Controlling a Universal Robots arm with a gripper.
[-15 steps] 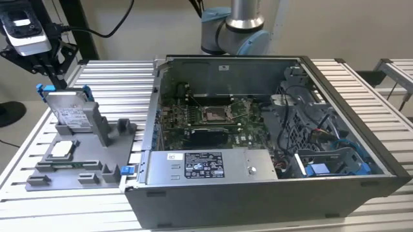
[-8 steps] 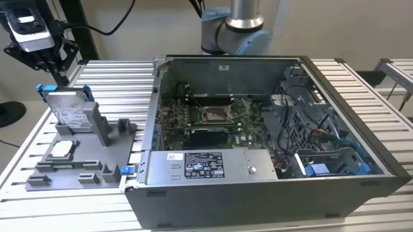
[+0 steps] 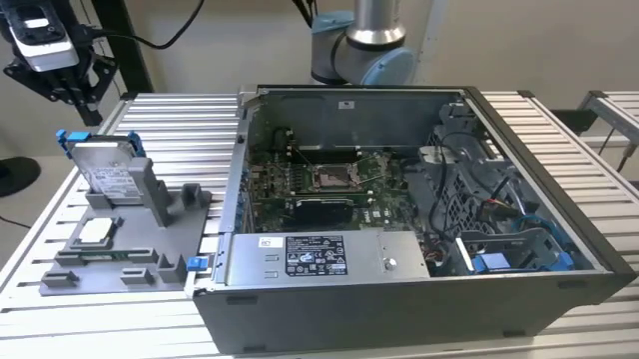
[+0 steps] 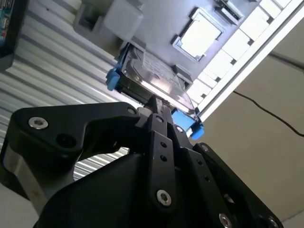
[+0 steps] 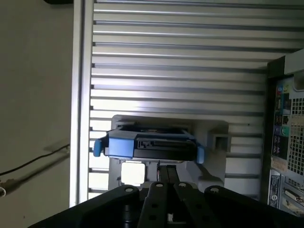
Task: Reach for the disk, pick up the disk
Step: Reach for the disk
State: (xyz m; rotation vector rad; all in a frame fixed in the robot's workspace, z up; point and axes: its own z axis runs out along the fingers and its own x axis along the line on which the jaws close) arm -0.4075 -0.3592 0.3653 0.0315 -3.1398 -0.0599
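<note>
The disk stands upright on its edge in a slot of a grey holder at the exterior view's left. It is silver-grey with a white label and blue rails at its top corners. My gripper hangs above and a little behind it, with a gap between them. In both wrist views the black fingers meet at their tips, so the gripper is shut and holds nothing. The disk lies just beyond those tips. In the first wrist view the disk's top edge sits straight ahead of the gripper.
A small square silver chip rests on the holder in front of the disk. An open computer case fills the middle and right, with a labelled grey metal box at its front. All stand on a slatted metal table.
</note>
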